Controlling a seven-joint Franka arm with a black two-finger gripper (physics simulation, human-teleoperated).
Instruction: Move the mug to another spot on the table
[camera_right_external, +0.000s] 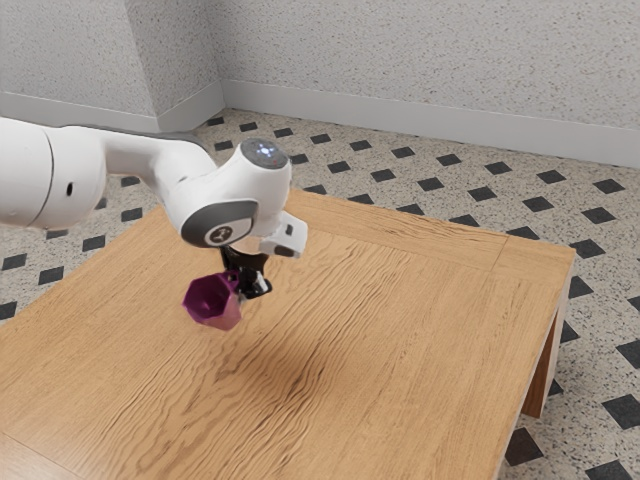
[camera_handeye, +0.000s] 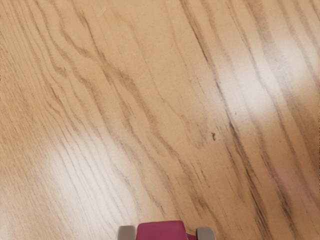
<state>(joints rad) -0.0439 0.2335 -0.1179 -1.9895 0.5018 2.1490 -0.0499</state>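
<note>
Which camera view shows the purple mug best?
The exterior view. There the whole mug is seen, tilted and held above the table by the gripper. In the wrist view, a small pink part of the mug appears between two grey fingers, so its shape cannot be read.

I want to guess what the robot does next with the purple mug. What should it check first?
1. Mug held: ok. The tool is shut on the mug.
2. Mug off the table: ok. It seems to hang above the tabletop.
3. Mug upright: not ok. It hangs tilted, with its opening facing the exterior view's left.
4. Room to set it down: ok. The wrist view shows bare tabletop under the hand.
5. Grip firm enough for moving: cannot tell.
</note>
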